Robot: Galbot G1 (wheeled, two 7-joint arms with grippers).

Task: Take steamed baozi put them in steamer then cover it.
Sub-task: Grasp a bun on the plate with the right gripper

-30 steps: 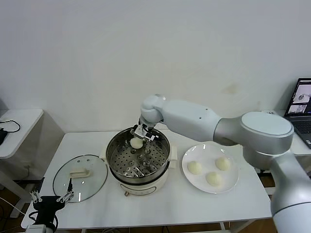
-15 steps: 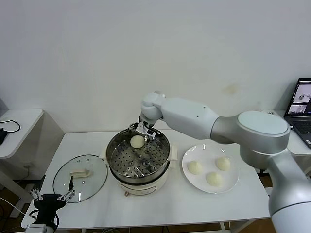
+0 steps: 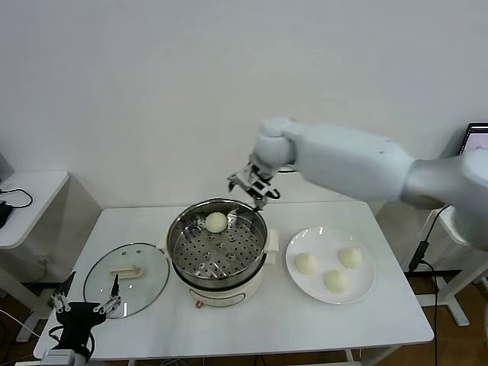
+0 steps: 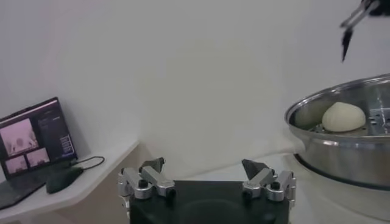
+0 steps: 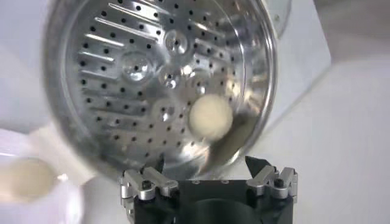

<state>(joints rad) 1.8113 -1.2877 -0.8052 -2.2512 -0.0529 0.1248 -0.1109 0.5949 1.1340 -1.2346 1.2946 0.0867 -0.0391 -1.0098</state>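
three baozi (image 3: 328, 268) on white plate

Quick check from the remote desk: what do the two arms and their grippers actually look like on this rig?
The right arm has smooth white shells with a silver-grey joint band. The right gripper and left gripper share a black base carrying silver metal finger mounts with dark tips. No markings show.

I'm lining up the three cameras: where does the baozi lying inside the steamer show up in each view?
Head view: baozi on the perforated tray at the steamer's far side.
Left wrist view: baozi peeking over the steamer's steel rim, far right.
Right wrist view: baozi on the tray near the rim, just beyond the right gripper.
Shared landmark: the steamer's shiny rim.
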